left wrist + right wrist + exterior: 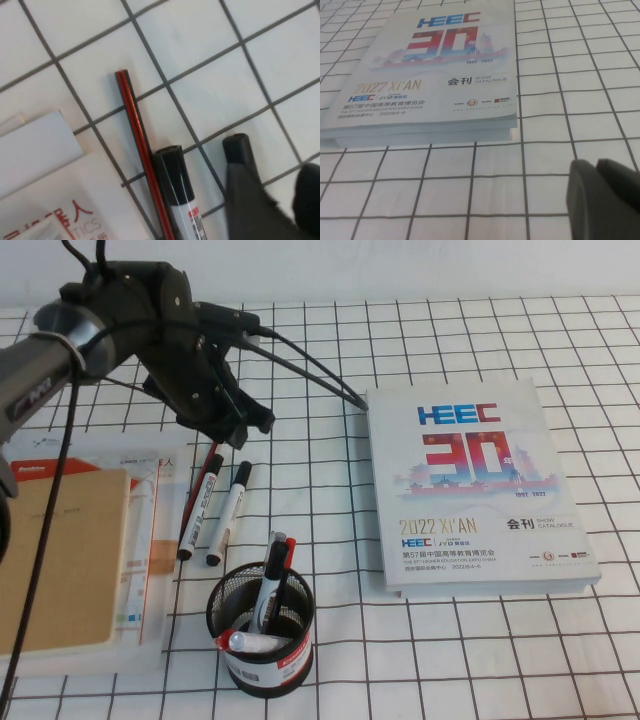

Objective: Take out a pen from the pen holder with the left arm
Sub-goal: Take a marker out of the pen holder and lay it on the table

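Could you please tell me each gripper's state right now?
Left gripper: open, empty, above the black-capped white marker.
Right gripper: shut, empty, near the pale-blue exhibition catalogue.

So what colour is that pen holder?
The pen holder is black mesh with a white-and-red band low down; best in the high view.

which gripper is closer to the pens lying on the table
Left. The left gripper hangs just over the far ends of the pens. The right gripper is off by the near edge of the catalogue, outside the high view.
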`<state>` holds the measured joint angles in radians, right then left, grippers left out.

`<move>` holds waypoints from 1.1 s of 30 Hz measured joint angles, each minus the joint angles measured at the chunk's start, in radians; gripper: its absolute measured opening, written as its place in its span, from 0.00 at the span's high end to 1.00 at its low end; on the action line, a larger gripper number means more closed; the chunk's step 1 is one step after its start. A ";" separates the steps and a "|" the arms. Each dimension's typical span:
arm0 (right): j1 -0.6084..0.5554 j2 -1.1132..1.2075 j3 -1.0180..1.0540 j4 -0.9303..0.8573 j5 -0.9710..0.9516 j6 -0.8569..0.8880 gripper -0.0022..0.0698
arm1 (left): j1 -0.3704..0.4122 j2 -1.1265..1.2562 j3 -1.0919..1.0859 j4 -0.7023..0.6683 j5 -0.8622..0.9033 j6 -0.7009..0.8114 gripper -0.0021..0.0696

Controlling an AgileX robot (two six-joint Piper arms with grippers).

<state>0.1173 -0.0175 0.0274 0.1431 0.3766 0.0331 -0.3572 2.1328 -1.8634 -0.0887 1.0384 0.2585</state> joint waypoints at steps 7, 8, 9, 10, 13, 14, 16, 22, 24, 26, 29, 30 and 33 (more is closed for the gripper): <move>0.000 0.000 0.000 0.000 0.000 0.000 0.99 | 0.000 -0.145 0.000 0.002 0.026 0.006 0.96; 0.000 0.000 0.000 0.000 0.000 0.000 0.99 | 0.000 -0.177 0.005 0.002 0.026 0.006 0.96; 0.000 0.000 0.000 0.000 0.000 0.000 0.99 | 0.000 -0.214 0.021 0.002 0.017 0.006 0.96; 0.000 0.000 0.000 0.000 0.000 0.000 0.99 | 0.000 -0.247 0.037 0.002 0.004 0.006 0.97; 0.000 0.000 0.000 0.000 0.000 0.000 0.99 | 0.000 -0.390 0.133 0.002 -0.060 0.000 0.97; 0.000 0.000 0.000 0.000 0.000 0.000 0.99 | 0.000 -0.444 0.177 0.002 -0.088 -0.002 0.97; 0.000 0.000 0.000 0.000 0.000 0.000 0.99 | 0.000 -0.545 0.267 0.002 -0.143 -0.006 0.97; 0.000 0.000 0.000 0.000 0.000 0.000 0.99 | 0.000 -0.895 0.623 -0.051 -0.333 -0.016 0.97; 0.000 0.000 0.000 0.000 0.000 0.000 0.99 | 0.000 -1.021 0.752 -0.063 -0.399 -0.029 0.97; 0.000 0.000 0.000 0.000 0.000 0.000 0.99 | 0.000 -1.133 0.862 -0.067 -0.451 -0.043 0.97; 0.000 0.000 0.000 0.000 0.000 0.000 0.99 | 0.000 -1.307 1.016 -0.069 -0.507 -0.051 0.97; 0.000 0.000 0.000 0.000 0.000 0.000 0.99 | 0.000 -1.361 1.065 -0.069 -0.520 -0.053 0.97; 0.000 0.000 0.000 0.000 0.000 0.000 0.99 | 0.000 -1.503 1.193 -0.071 -0.527 -0.058 0.97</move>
<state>0.1173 -0.0175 0.0274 0.1431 0.3766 0.0331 -0.3572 0.6296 -0.6703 -0.1600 0.5116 0.2007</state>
